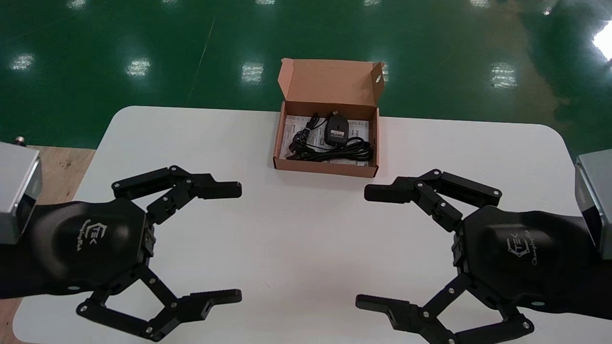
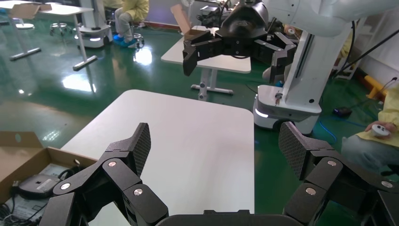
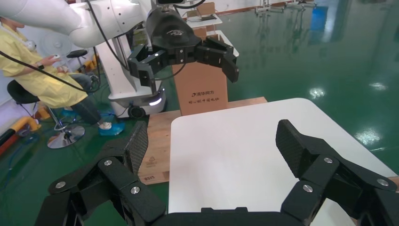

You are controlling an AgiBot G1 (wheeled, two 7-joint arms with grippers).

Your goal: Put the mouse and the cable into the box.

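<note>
One open cardboard box (image 1: pixel 326 168) sits at the middle of the surface's (image 1: pixel 296 229) far edge with its lid flap (image 1: pixel 330 81) standing up behind it. Inside lie one black mouse (image 1: pixel 336 130) and one coiled black cable (image 1: pixel 342 152) on printed paper sheets (image 1: pixel 292 129). The left hand (image 1: pixel 236 243) hovers over the near left part and the right hand (image 1: pixel 364 247) over the near right part, both spread wide and holding nothing, well short of the box. In the left wrist view the box shows only partly, cut by the frame edge and a finger (image 2: pixel 141 143).
</note>
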